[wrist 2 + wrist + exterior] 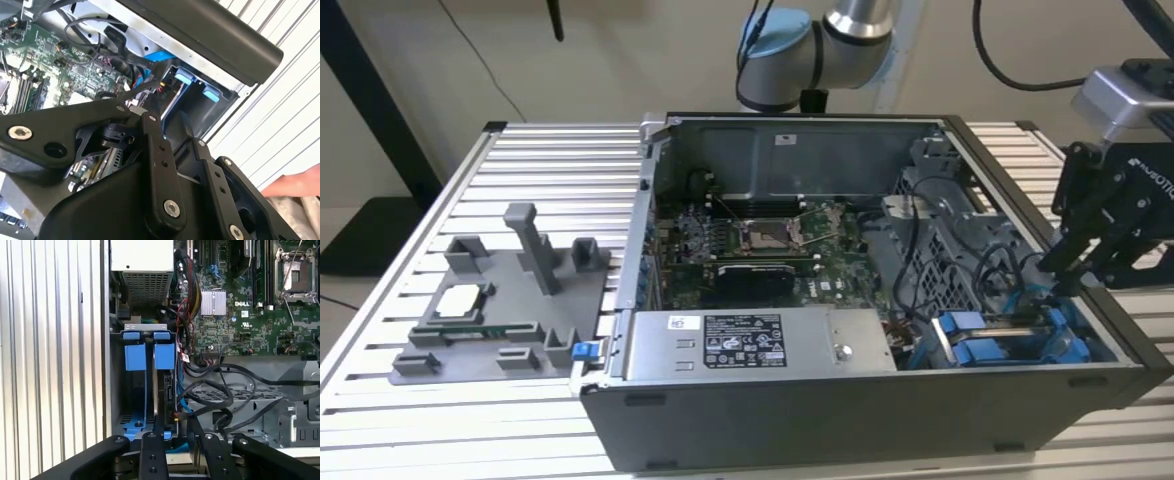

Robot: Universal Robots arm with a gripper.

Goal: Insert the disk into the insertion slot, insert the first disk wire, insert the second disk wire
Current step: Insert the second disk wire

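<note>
1. Well, the gripper (1065, 282) hangs over the case's (854, 420) corner at the exterior view's right, above the case wall and the wires (220, 396), in open air.
2. The disk (169, 390) stands edge-on in the slot (114, 390), in the bay nearer the board (235, 325). The fingers (152, 450) hide its near end. A wire meets its edge; plugged or not, I cannot tell.
3. Both wrist views show the fingers parted, clamping nothing I can see; in the exterior view they merge into one dark shape.
</note>
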